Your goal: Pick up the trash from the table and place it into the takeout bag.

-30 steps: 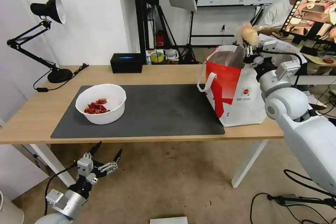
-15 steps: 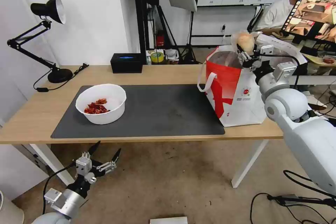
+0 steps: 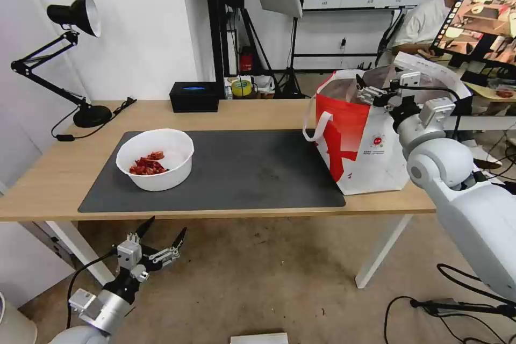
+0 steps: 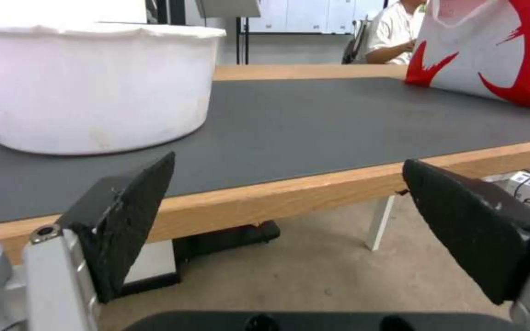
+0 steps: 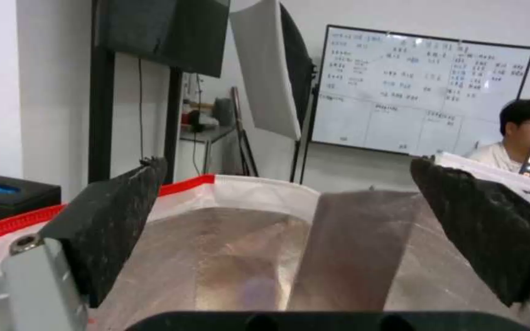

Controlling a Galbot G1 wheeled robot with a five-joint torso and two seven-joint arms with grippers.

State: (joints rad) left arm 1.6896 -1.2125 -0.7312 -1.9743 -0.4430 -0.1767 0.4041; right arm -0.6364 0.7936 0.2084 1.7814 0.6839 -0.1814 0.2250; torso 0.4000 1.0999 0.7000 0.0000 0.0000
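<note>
A white round bowl (image 3: 155, 159) holding red scraps sits on the left part of the dark grey mat (image 3: 252, 172) on the light-wood table (image 3: 258, 113). The red and white takeout bag (image 3: 360, 134) stands at the table's right end. My right gripper (image 3: 370, 90) hangs open over the bag's mouth with nothing between its fingers; the right wrist view looks past my right gripper (image 5: 290, 239) onto the silver foil lining (image 5: 246, 257). My left gripper (image 3: 161, 236) is open, low in front of the table's front edge. From my left gripper (image 4: 290, 225), the bowl (image 4: 93, 87) is close ahead.
A black desk lamp (image 3: 70, 64) stands at the table's back left, with a black box (image 3: 193, 97) at the back centre. Behind the bag are a monitor (image 3: 484, 16) and a seated person. Cables lie on the floor at the right.
My right gripper, which held a clear bag with a beige lump above the takeout bag, has come down to the bag's mouth and opened; the lump is gone from view. The left arm stayed put.
</note>
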